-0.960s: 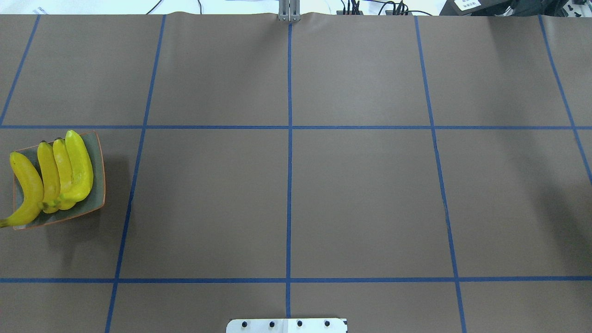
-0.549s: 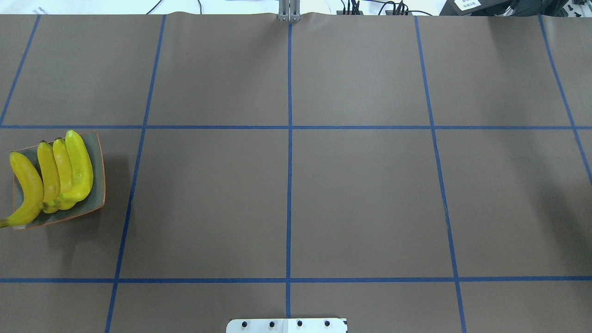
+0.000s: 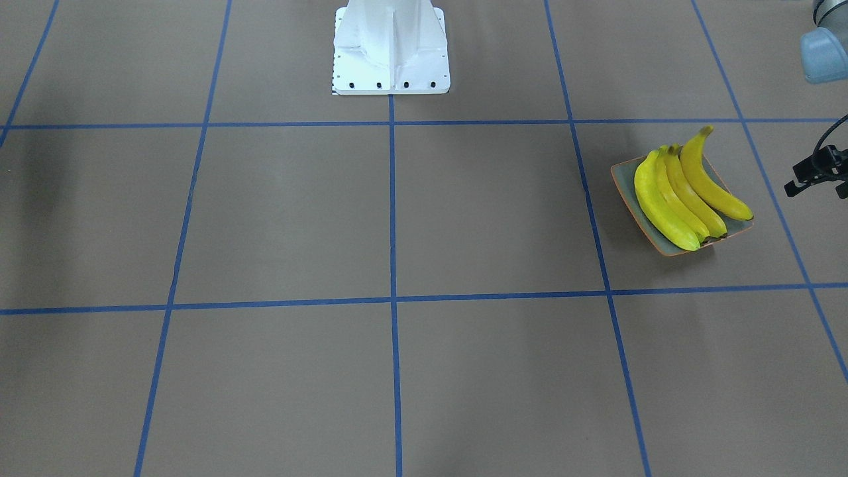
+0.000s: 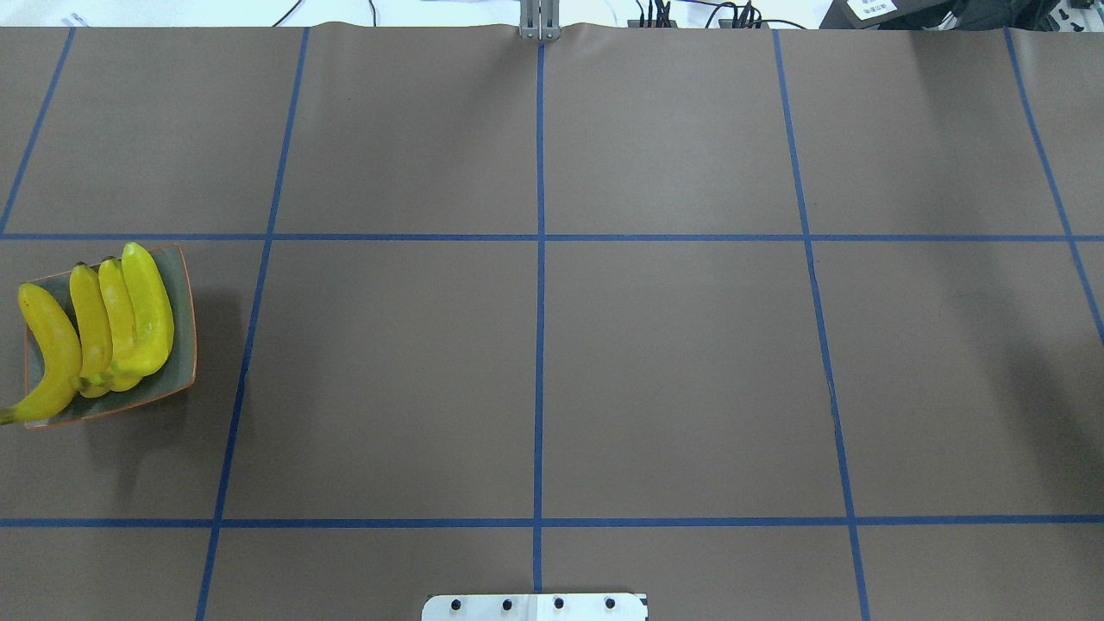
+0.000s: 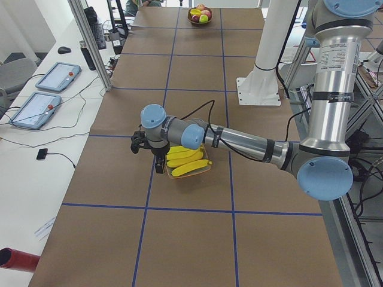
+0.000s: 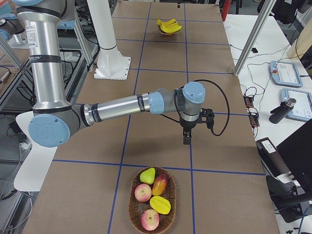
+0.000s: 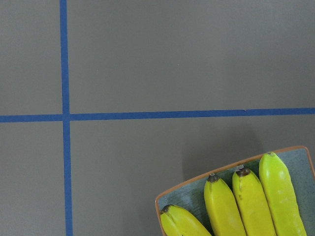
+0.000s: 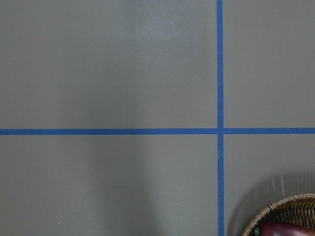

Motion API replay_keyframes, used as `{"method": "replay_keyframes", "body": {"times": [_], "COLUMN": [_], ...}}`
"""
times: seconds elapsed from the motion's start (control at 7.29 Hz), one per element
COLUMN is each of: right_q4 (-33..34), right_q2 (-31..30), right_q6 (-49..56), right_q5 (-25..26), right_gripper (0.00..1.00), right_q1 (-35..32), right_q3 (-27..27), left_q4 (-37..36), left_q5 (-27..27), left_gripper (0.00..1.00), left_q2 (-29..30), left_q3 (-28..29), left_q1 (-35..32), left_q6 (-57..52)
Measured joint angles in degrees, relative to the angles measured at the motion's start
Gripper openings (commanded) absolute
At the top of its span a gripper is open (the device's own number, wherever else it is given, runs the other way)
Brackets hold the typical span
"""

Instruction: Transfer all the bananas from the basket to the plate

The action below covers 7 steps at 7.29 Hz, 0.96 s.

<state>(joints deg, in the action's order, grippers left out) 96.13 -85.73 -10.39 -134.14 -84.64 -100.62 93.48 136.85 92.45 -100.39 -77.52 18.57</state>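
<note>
Several yellow bananas (image 4: 103, 332) lie side by side on the grey-green plate (image 4: 183, 345) at the table's left edge; they also show in the front view as bananas (image 3: 682, 192) on the plate (image 3: 626, 182). The left wrist view holds the banana tips (image 7: 246, 206) and the plate corner (image 7: 184, 196). The wicker basket (image 6: 134, 204) at the other end holds other fruit and no bananas; its rim (image 8: 280, 209) shows in the right wrist view. My left gripper (image 5: 159, 170) hangs just beside the plate, my right gripper (image 6: 186, 141) a little short of the basket. Both are open.
The robot's white base (image 3: 391, 46) stands at mid table on my side. Apples, a pear and a mango-like fruit (image 6: 152, 195) fill the basket. An aluminium post (image 5: 90, 42) and tablets (image 5: 57, 75) stand on the side bench beyond the table.
</note>
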Motion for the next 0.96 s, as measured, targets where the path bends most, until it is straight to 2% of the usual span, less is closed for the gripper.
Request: {"method": "replay_keyframes", "body": {"times": [0.96], "right_q4": [-0.25], "right_q2": [-1.84], "right_q6": [-0.07], "right_q5": [-6.18], "right_gripper": [1.0], "right_q1": [-1.47], "right_q3": [-0.42], "left_q4": [0.07], "left_q5": [-0.05], "left_gripper": [1.0], "left_q2": [-0.69], "left_q3": [-0.16], "left_q1": [-0.06], "left_q6": [0.14]}}
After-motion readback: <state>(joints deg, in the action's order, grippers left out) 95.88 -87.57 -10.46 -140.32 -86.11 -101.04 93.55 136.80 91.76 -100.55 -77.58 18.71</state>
